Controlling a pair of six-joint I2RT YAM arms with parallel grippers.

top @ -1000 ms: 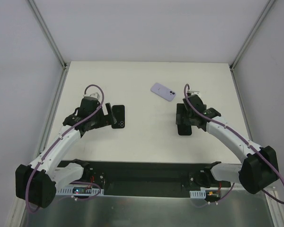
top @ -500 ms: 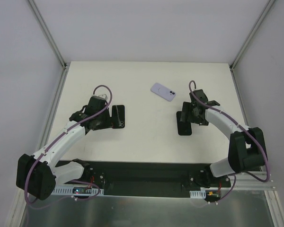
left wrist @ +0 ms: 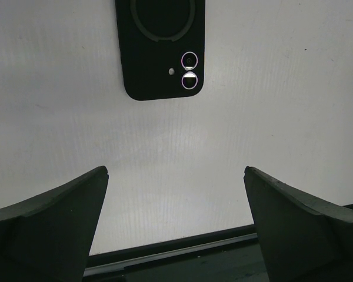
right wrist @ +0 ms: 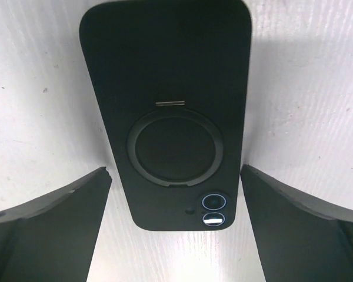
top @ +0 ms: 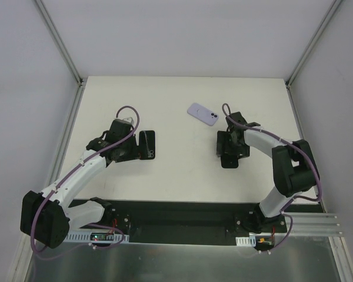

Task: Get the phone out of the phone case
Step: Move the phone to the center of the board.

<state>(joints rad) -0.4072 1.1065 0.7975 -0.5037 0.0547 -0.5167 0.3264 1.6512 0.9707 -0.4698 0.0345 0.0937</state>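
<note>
Black case [right wrist: 167,111]; phone [top: 202,114] lilac (perhaps lavender)

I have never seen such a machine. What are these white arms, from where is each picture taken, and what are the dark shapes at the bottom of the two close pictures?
These are two robot arms at a table. The wide picture looks down from above on the left arm and the right arm. Each close picture comes from a wrist camera. Its dark shapes are that arm's grasping part: the left fingers and the right fingers. Both pairs stand open. One black-cased phone lies ahead of the left pair. A second black-cased phone lies with its camera end between the right pair. A lilac phone lies apart. Nothing is held.
</note>
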